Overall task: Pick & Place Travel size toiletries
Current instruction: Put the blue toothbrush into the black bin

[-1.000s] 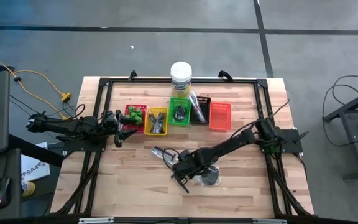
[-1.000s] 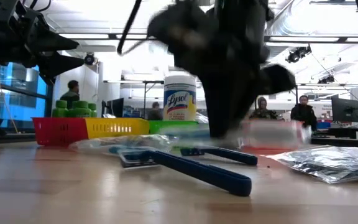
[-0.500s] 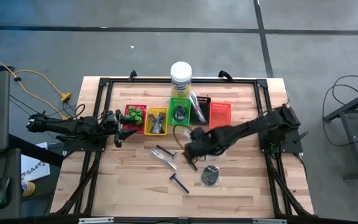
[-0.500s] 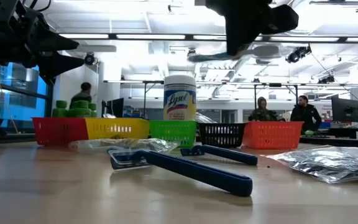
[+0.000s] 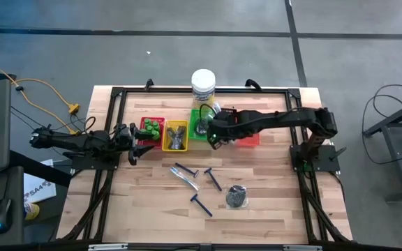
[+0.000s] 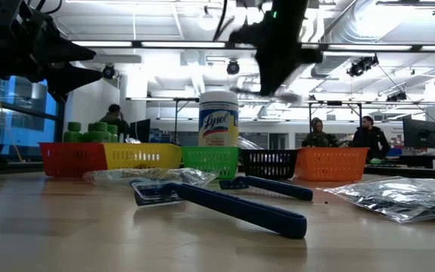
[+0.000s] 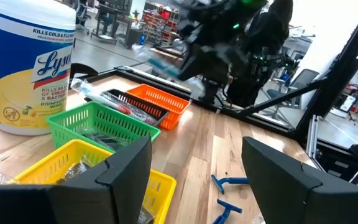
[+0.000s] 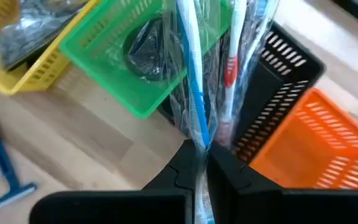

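Two arms are at the table (image 5: 152, 202). The right gripper (image 8: 201, 163) has its jaws closed on a clear-sleeved stick (image 8: 192, 93), held above the green tray (image 5: 201, 123) and black tray (image 8: 278, 93). The left gripper (image 7: 194, 171) waits near the red tray (image 5: 152, 132), jaws wide. Three razors (image 5: 211, 179) lie on the table.

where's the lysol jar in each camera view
High view: the Lysol jar stands at the table's far edge, behind the green tray.
Low view: centre of the picture, rising behind the green tray.
Left wrist view: at the picture's left edge, beside the green tray.
Right wrist view: not in it.
Shared landmark: the green tray, which also shows in the right wrist view.
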### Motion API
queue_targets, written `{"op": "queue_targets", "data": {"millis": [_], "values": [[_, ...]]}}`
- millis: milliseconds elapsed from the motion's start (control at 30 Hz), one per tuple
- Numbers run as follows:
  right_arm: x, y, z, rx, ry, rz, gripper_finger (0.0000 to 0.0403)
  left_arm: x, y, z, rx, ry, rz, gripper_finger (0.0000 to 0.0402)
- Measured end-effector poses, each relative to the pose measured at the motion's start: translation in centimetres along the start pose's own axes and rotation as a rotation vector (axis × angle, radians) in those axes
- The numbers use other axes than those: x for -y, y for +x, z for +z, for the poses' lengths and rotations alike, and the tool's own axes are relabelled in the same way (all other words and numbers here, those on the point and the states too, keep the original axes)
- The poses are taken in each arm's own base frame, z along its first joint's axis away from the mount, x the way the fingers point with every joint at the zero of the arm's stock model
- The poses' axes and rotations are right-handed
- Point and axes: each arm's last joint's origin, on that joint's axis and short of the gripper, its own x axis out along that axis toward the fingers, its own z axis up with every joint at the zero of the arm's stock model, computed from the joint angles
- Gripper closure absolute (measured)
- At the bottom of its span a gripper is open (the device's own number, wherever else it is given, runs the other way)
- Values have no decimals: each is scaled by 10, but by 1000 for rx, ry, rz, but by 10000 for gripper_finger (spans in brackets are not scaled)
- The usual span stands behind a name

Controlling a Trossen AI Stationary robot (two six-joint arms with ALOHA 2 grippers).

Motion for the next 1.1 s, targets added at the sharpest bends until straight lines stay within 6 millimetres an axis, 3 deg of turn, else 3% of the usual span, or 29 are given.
{"op": "queue_targets", "data": {"millis": [133, 600, 1100], "values": [[12, 20, 3, 52, 10, 22, 394, 0, 0, 0, 0, 0, 0, 160], [45, 64, 9, 128, 26, -21, 389, 0, 0, 0, 0, 0, 0, 160], [53, 77, 18, 146, 65, 58, 292, 0, 0, 0, 0, 0, 0, 160]]}}
